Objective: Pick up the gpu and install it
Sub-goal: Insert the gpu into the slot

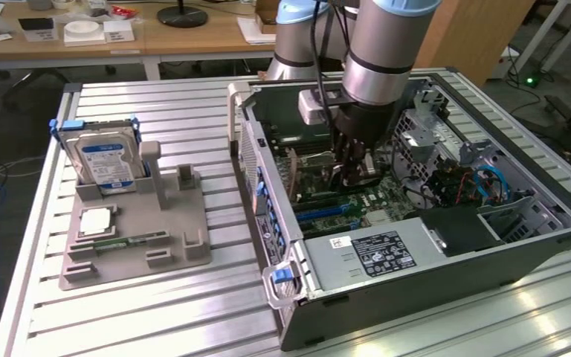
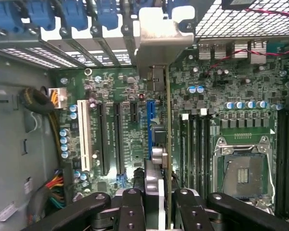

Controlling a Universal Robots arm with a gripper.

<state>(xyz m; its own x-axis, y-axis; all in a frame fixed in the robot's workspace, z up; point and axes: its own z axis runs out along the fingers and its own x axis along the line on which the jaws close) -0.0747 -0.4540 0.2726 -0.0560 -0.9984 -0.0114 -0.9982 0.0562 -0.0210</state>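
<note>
The gpu appears edge-on in the wrist view, a thin dark card with its silvery bracket at the far end, near the case's rear slot openings. My gripper is shut on it, one black finger on each side. The card hangs upright just over the motherboard, along the blue expansion slot; I cannot tell if it touches the slot. In the exterior view my gripper reaches down into the open computer case, with the card mostly hidden behind it.
A grey parts holder on the exterior view's left carries a silver hard drive with a blue label, a square chip and a green memory stick. Inside the case are a power supply, cables and the processor socket.
</note>
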